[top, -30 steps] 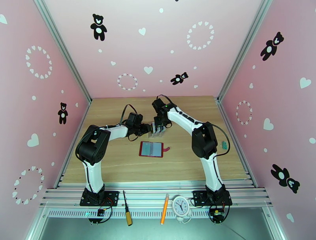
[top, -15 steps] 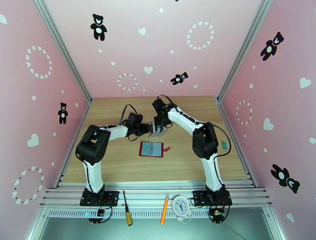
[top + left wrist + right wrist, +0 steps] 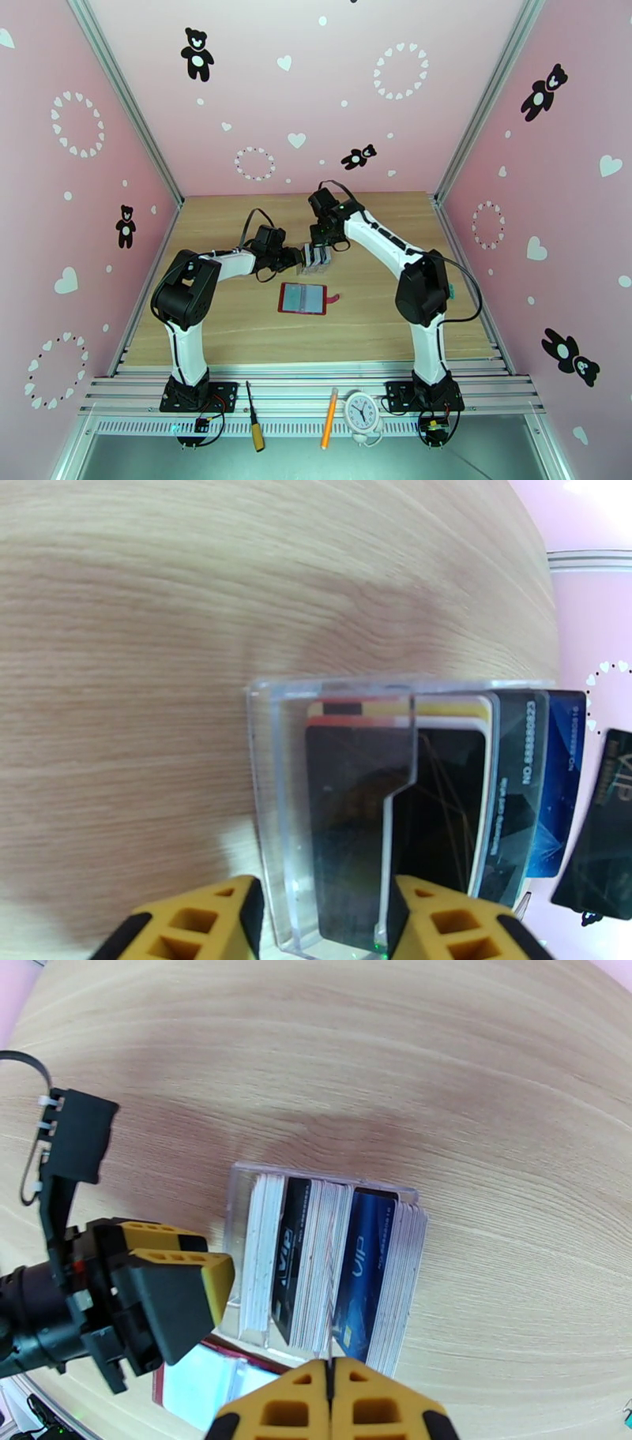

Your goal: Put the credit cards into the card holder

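Note:
A clear slotted rack (image 3: pixel 268 796) stands on the wooden table, packed with upright credit cards (image 3: pixel 288 1268) in black, blue and white. My left gripper (image 3: pixel 306 257) is closed around the rack's end wall, one yellow finger (image 3: pixel 229 914) on each side. My right gripper (image 3: pixel 320 239) hangs just above the rack with its fingers (image 3: pixel 300 1402) pressed together. A black credit card (image 3: pixel 604 827) stands raised clear of the other cards, pinched in that gripper. The card holder (image 3: pixel 302 298), a dark red wallet, lies open on the table just in front of the rack.
A small teal object (image 3: pixel 449 290) lies at the table's right edge behind my right arm. On the front rail lie a screwdriver (image 3: pixel 254 426), an orange pen (image 3: pixel 329 429) and a small clock (image 3: pixel 363 412). Pink walls close in three sides.
My right gripper closed fully and rose a little from the rack, its elbow swinging up and to the right. The left arm and the wallet stayed put.

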Robot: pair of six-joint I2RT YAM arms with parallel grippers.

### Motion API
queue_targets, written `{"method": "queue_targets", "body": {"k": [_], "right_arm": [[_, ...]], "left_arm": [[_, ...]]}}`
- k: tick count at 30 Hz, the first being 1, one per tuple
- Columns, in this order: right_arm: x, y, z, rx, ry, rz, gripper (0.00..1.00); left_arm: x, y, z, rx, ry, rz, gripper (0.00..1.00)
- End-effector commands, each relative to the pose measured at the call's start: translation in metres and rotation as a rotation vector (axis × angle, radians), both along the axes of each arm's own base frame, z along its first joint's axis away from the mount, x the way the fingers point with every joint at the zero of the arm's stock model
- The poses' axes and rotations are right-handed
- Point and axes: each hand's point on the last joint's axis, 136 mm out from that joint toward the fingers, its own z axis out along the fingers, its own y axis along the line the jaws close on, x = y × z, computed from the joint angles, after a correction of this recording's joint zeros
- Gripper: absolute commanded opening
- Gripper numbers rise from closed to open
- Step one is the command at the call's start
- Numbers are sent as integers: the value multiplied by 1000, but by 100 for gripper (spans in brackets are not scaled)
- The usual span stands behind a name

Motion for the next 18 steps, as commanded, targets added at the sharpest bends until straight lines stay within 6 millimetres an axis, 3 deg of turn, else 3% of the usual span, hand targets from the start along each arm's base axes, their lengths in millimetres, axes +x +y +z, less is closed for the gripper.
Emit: {"method": "queue_targets", "body": {"k": [1,7,18], "right_arm": [[-9,-5,34,27,-39,-7,4],[-24,-9,50,68,-55,-12,3],[-72,-11,71,189,-74,-3,2]], "left_arm": [[-1,9,-3,19,13,10,48],[0,9,4,20,-12,5,50],[2,8,33,-16,-118,-9,51]]}}
